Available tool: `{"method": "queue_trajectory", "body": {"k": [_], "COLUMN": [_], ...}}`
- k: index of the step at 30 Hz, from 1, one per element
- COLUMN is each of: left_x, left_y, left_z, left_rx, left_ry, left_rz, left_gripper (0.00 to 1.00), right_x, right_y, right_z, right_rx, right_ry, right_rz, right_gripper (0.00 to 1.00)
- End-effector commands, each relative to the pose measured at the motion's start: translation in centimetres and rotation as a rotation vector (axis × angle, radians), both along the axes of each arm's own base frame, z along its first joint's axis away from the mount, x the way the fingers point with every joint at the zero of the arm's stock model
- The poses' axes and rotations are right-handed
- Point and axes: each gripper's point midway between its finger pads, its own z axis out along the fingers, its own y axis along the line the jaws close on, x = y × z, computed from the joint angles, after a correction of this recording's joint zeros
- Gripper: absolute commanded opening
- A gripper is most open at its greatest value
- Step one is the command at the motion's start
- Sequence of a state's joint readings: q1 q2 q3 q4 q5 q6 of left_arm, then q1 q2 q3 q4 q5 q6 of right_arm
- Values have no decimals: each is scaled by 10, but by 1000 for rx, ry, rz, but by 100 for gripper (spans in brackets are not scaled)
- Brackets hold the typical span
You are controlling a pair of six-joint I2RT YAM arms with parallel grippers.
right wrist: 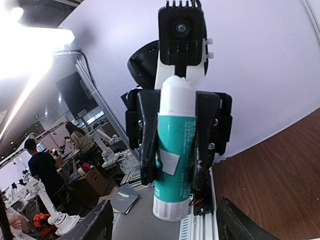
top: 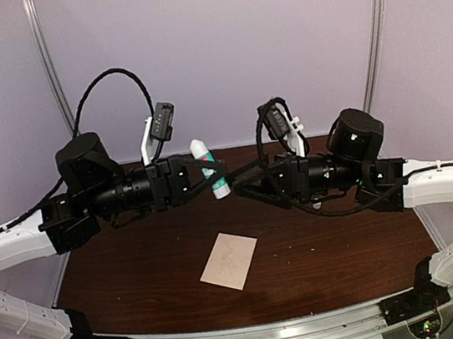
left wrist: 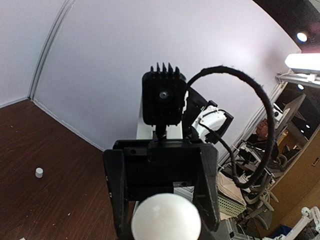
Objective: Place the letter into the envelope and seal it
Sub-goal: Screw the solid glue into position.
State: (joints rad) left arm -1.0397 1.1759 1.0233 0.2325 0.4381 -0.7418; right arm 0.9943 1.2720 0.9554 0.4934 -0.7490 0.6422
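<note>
My left gripper (top: 208, 172) is shut on a teal and white glue stick (top: 212, 171) and holds it nearly upright high above the table. In the left wrist view the stick's round white end (left wrist: 166, 217) sits between my fingers (left wrist: 207, 185). My right gripper (top: 243, 180) faces it, open and empty, just short of the stick's lower end (right wrist: 172, 165). The small pale beige envelope (top: 229, 260) lies flat on the table below, nearer the front. The state of its flap does not show. No separate letter is in view.
The brown table (top: 140, 274) has a metal rail along its near edge (top: 259, 338). A small white cap (left wrist: 39, 172) stands on the wood, to the left in the left wrist view. White walls close off the back and sides.
</note>
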Motion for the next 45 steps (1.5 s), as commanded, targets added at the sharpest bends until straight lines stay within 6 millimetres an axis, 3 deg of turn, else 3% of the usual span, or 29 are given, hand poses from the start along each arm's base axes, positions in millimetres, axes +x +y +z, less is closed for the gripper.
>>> {"method": "queue_trajectory", "body": {"k": [1, 8, 15, 25, 35, 41, 45], "left_x": [-22, -22, -21, -5, 41, 69, 84], "left_y": [-1, -5, -7, -3, 0, 8, 11], "left_z": [38, 37, 33, 21, -17, -35, -47], "left_rx": [-108, -112, -104, -44, 123, 172, 192], "left_ry": [-122, -118, -111, -102, -20, 68, 125], "left_rz": [-123, -144, -144, -34, 213, 372, 441], "left_gripper": [1, 1, 1, 1, 1, 1, 1], "right_x": [-34, -44, -41, -22, 51, 107, 128], "right_y": [3, 7, 12, 3, 16, 3, 3], "right_z": [27, 29, 22, 32, -17, -48, -61], "right_rx": [69, 104, 89, 90, -270, -497, -624], "right_ry": [-51, -22, -4, 2, -19, -26, -75], "right_rz": [183, 262, 264, 163, -223, -537, -680], "right_gripper": [68, 47, 27, 14, 10, 8, 8]}}
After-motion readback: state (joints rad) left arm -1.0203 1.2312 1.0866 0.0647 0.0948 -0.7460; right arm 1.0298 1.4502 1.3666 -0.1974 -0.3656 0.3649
